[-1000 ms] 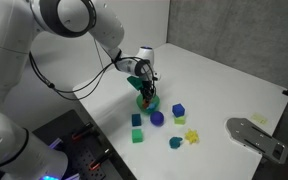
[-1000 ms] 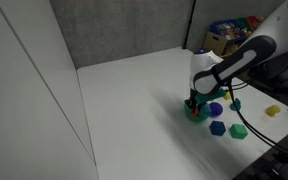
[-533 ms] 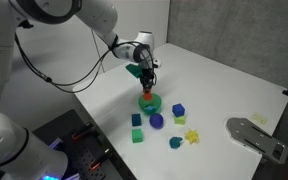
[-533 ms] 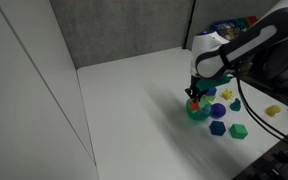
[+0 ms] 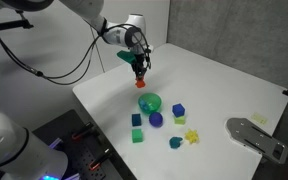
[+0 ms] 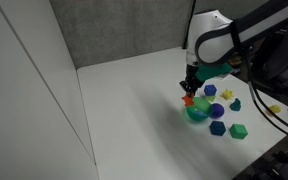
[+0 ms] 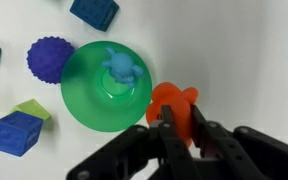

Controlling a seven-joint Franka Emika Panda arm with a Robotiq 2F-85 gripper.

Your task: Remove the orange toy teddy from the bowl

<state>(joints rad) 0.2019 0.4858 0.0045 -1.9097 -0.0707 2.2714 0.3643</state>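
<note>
Jaws of the gripper point(image 7: 182, 126) were pinched close together on the orange toy teddy point(image 7: 174, 103), with a dark finger pressed against each side of the soft figure and its rounded upper part showing above them. In both exterior views the teddy point(image 5: 140, 84) point(image 6: 188, 99) hung in the air under the gripper point(image 5: 139, 70) point(image 6: 190, 90), clear above the bowl point(image 5: 144, 106) point(image 6: 197, 116) and touching nothing on the white table point(image 5: 224, 80). From the wrist view the teddy sat just outside the bowl point(image 7: 84, 100), overlapping its rim on one side rather than hanging over its middle. A small blue turtle-like figure point(image 7: 119, 65) lay inside the bowl, near its centre. A purple spiky ball point(image 7: 50, 55) rested on the table just beside the bowl's rim, on the side away from the teddy. A green cube point(image 7: 32, 108) stood near the bowl on that same side, and a blue cube point(image 7: 14, 130) stood on top of it. A second blue cube point(image 7: 94, 10) lay near the bowl but apart from its rim. In an exterior view a yellow star toy point(image 5: 192, 137) lay well apart from the bowl, beyond the purple ball point(image 5: 157, 120). The arm reached in above the bowl with the gripper pointing straight down.
</note>
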